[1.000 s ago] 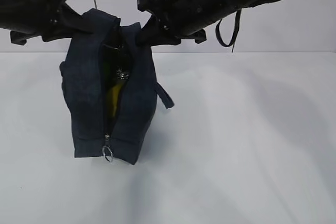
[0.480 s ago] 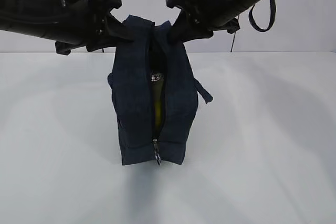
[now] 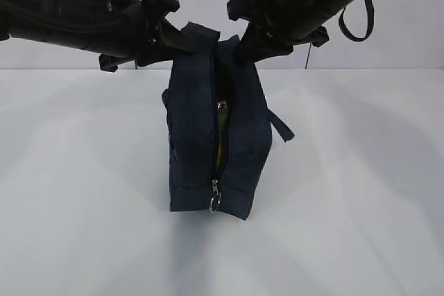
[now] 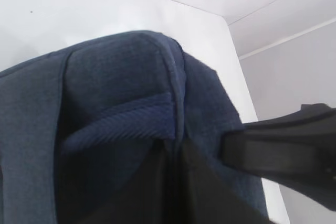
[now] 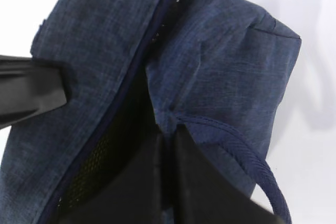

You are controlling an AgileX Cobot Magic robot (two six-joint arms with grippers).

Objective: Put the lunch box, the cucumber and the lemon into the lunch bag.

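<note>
The navy lunch bag [image 3: 194, 143] hangs upright between both arms, its bottom at or just above the white table [image 3: 361, 192]. My left gripper [image 3: 182, 36] is shut on the bag's top left edge [image 4: 115, 93], and my right gripper [image 3: 239, 39] is shut on the top right edge [image 5: 226, 61]. The zipper slit faces the exterior camera, with the silver ring pull [image 3: 215, 204] at its lower end. A yellow strip, the lemon [image 3: 219, 145], shows through the slit. The lunch box and the cucumber are hidden.
The bag's side strap [image 3: 281, 126] sticks out to the right. A loose black cable loop [image 3: 355, 22] hangs from the right arm. A pale wall stands behind the table.
Both arms have carried the bag to the right, from left of centre to about the middle. The slit looks narrower, showing less yellow and no green.
</note>
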